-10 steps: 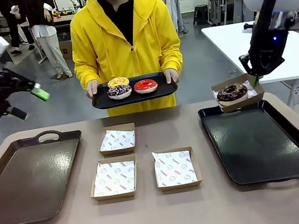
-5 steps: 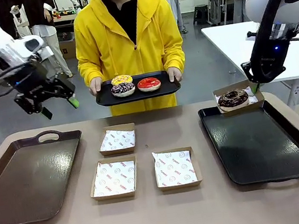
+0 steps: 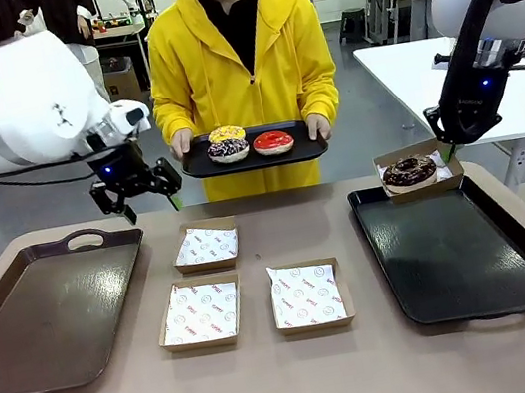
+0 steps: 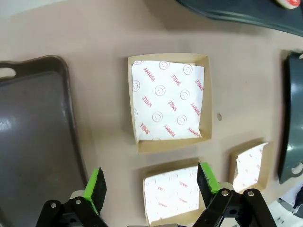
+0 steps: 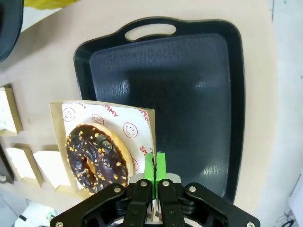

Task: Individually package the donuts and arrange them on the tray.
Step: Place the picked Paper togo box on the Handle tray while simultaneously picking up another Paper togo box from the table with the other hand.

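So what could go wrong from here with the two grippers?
The right gripper pinches only one edge of the brown cardboard box holding the dark chocolate ring donut; the box could tilt and the donut slide. The box hangs over the far corner of the black rectangular tray, so it might land on the rim. The open left gripper is close to the person's small black tray and could bump it.

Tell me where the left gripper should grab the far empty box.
Probably a thin side wall of the far box, pinched from above with one finger inside: it lies flat, shallow and open-topped. The right gripper holds its box that way.
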Available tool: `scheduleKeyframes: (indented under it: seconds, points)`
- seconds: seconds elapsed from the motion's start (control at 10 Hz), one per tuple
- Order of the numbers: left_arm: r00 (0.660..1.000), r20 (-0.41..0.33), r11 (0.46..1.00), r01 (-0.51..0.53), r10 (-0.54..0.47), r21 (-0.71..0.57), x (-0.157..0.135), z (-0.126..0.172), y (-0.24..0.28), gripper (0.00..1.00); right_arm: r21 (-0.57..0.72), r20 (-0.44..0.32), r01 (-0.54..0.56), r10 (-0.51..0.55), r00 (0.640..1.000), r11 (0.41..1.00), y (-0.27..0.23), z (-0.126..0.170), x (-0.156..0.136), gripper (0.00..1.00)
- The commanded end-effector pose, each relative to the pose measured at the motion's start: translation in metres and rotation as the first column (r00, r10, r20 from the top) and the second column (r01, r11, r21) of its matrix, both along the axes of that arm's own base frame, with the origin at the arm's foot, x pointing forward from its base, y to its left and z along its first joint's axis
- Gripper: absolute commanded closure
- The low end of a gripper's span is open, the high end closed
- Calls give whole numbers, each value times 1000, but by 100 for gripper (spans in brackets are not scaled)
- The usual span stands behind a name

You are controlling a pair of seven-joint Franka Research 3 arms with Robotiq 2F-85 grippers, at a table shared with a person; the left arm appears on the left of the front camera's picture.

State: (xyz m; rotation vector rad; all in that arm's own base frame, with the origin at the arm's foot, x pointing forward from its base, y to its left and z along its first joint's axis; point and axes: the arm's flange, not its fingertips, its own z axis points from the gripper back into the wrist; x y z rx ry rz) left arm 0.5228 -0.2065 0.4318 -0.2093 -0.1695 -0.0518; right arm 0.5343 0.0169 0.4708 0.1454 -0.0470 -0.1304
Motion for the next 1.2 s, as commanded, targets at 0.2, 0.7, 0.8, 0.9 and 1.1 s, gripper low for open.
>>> scheduleKeyframes:
  seconds: [0.2, 0.7, 0.8, 0.9, 1.1]
  points:
    - [999, -10, 998, -30, 31, 57, 23, -31, -13, 0, -7, -3, -5, 5, 1000, 1000, 0, 3, 0, 99]
    - [999, -36, 999, 8, -7, 31, 20, -40, -6, 0, -7, -3, -5, 5, 1000, 1000, 0, 3, 0, 99]
    - [999, -36, 999, 8, -7, 31, 20, -40, -6, 0, -7, -3, -5, 5, 1000, 1000, 0, 3, 0, 99]
    - [999, -36, 999, 8, -7, 31, 20, -40, -6, 0, -7, -3, -5, 5, 1000, 1000, 0, 3, 0, 99]
    - [999, -36, 999, 8, -7, 31, 20, -40, -6, 0, -7, -3, -5, 5, 1000, 1000, 0, 3, 0, 99]
